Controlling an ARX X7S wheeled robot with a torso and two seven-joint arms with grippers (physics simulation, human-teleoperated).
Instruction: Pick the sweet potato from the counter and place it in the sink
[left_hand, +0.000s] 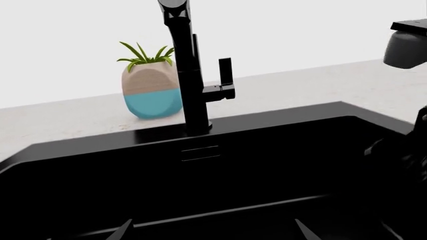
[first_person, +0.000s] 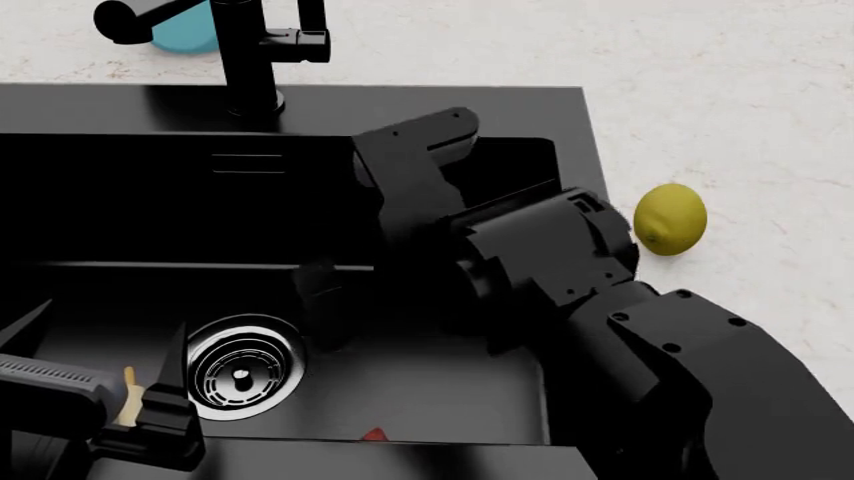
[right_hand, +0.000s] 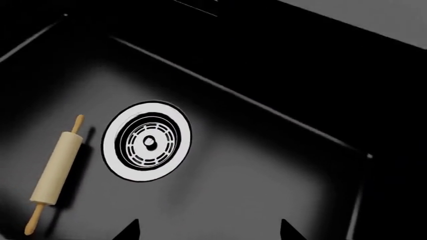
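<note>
The black sink (first_person: 441, 100) fills the head view, with its chrome drain (first_person: 240, 375). A small reddish-brown sliver (first_person: 375, 435) shows on the sink floor at the near rim; it looks like the sweet potato, mostly hidden by the rim. My right gripper (right_hand: 208, 232) hangs open and empty over the sink floor (right_hand: 267, 165), near the drain (right_hand: 147, 142). In the head view its dark fingers (first_person: 320, 300) are hard to tell from the basin. My left gripper (left_hand: 213, 231) is open and empty, low over the sink's near left part (first_person: 100, 335), facing the faucet (left_hand: 190, 75).
A wooden rolling pin (right_hand: 57, 167) lies on the sink floor beside the drain. A yellow-green lemon (first_person: 670, 218) sits on the white counter (first_person: 721, 100) right of the sink. A small potted plant (left_hand: 151, 85) stands behind the faucet (first_person: 247, 60).
</note>
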